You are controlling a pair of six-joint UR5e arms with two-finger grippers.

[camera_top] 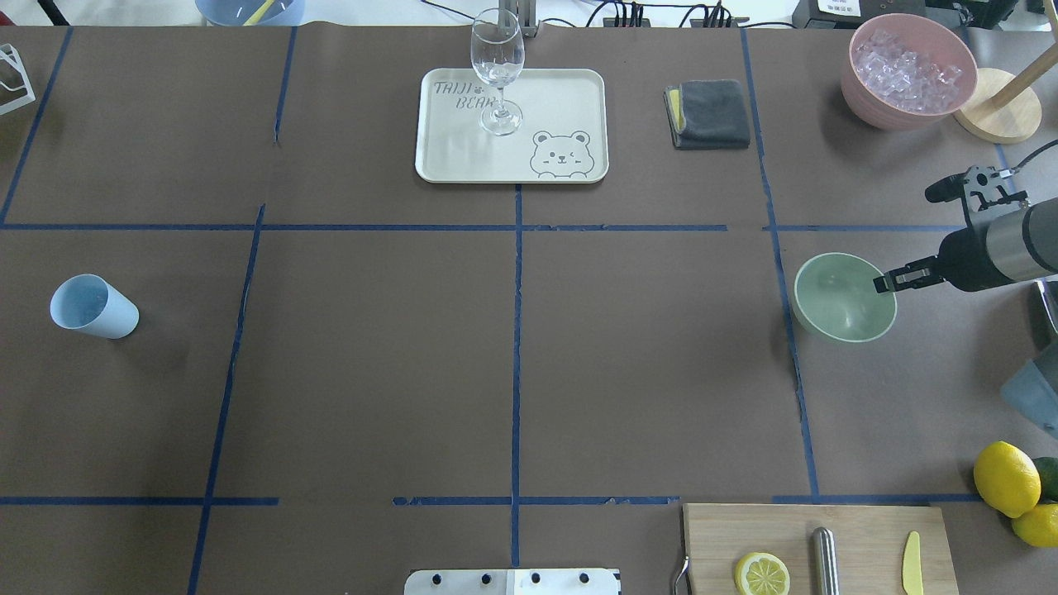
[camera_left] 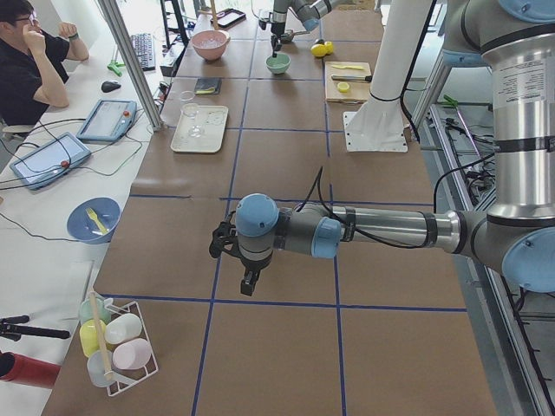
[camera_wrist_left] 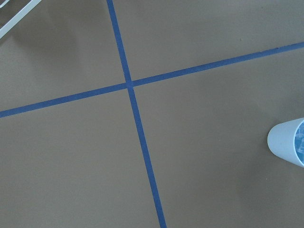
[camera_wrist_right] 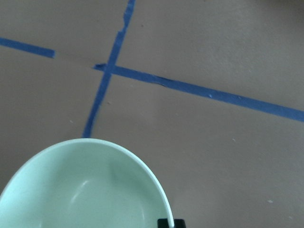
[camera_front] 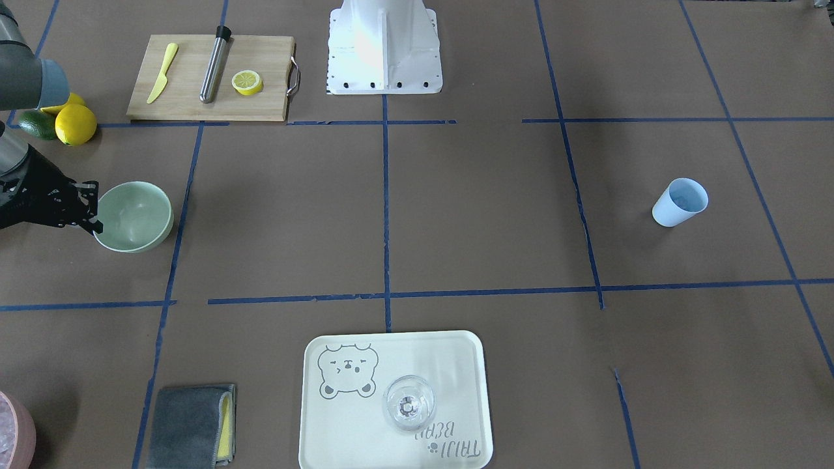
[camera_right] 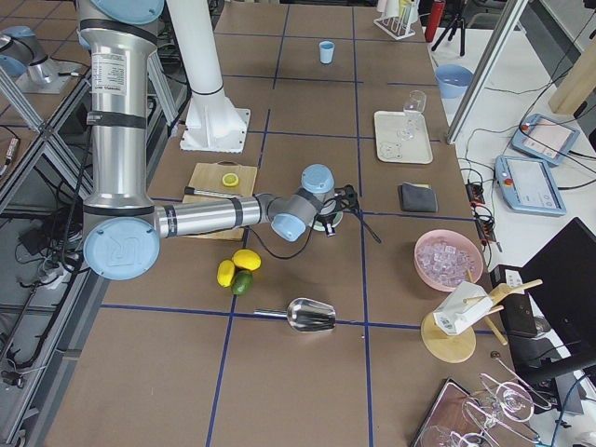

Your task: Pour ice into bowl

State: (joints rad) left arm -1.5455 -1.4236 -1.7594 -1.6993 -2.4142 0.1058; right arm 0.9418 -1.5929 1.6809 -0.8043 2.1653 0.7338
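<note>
Ice (camera_wrist_left: 299, 142) lies in the light blue cup (camera_top: 92, 307), well apart across the counter (camera_top: 512, 364) from the bowl (camera_top: 839, 310). The right gripper (camera_top: 883, 285) seems to pinch the bowl's rim with its fingers, probably to bring it nearer. The left gripper (camera_left: 246, 282) hangs near the cup; whether its fingers are open, I cannot tell.

Pale green bowl (camera_wrist_right: 95, 190) fills the near left corner. Dark tip of the fingers (camera_wrist_right: 165, 223) sits just beside its right rim. Blue tape lines (camera_wrist_right: 190, 88) cross on the brown surface (camera_wrist_right: 228, 156) farther off.
</note>
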